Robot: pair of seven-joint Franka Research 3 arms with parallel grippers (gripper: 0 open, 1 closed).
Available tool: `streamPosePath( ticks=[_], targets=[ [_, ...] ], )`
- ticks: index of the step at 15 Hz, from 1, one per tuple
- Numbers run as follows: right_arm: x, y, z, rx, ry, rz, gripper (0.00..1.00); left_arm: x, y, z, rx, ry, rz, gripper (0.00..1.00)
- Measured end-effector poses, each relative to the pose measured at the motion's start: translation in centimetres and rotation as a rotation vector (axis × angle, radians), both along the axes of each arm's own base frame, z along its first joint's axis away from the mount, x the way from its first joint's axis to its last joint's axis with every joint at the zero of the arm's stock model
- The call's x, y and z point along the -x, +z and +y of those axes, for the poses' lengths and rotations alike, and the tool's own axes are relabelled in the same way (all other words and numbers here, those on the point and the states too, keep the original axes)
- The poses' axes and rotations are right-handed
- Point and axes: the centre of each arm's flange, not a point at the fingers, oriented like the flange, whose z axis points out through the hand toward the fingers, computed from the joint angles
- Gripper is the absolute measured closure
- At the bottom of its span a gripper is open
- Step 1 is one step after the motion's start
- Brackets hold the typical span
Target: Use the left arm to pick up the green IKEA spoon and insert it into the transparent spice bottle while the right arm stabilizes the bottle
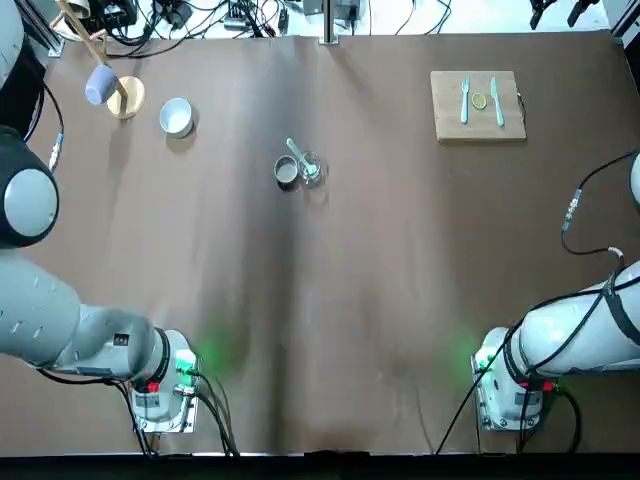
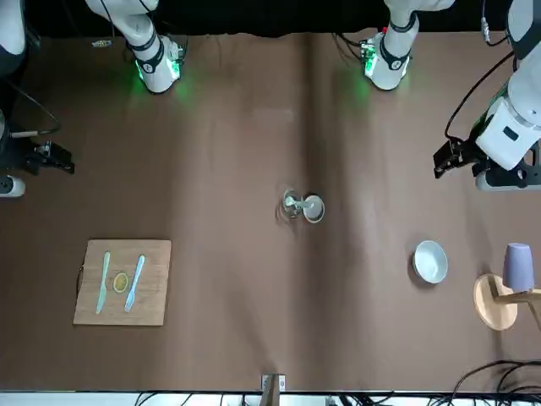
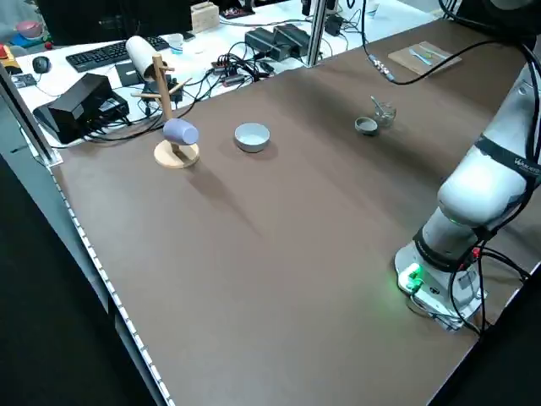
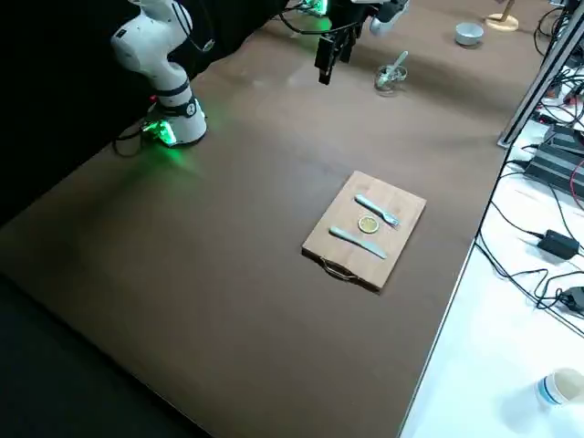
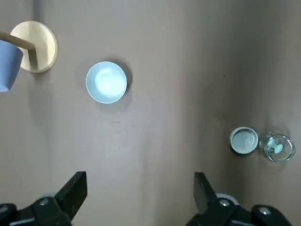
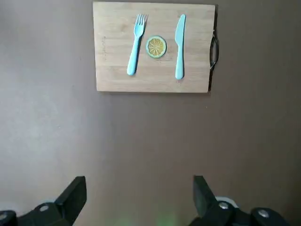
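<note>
Both grippers hang high with fingers spread wide and empty: left gripper over the table on the bowl's side, right gripper near the cutting board. Already the green IKEA spoon stands tilted inside the transparent spice bottle, touching the metal cup. My worry: that leaning handle could topple the light jar if bumped.

brown table; beside the grey metal cup, a clear spice bottle with pale mint spoon; farther off, teal fork and knife on a tan wooden board
</note>
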Motion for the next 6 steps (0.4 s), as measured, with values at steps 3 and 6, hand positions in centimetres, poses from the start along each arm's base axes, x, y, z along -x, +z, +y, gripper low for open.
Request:
streamPosePath(
  ticks=[3, 6],
  targets=[
    [-0.2, 0.3, -0.6, 0.003, -0.011, -0.019, 0.00, -0.1, -0.1, 0.2, 0.000, 0.004, 0.002, 0.00],
    [-0.2, 1.1, -1.7, 0.007, -0.031, -0.039, 0.00, -0.1, -0.1, 0.5, -0.001, 0.009, 0.002, 0.00]
  ],
)
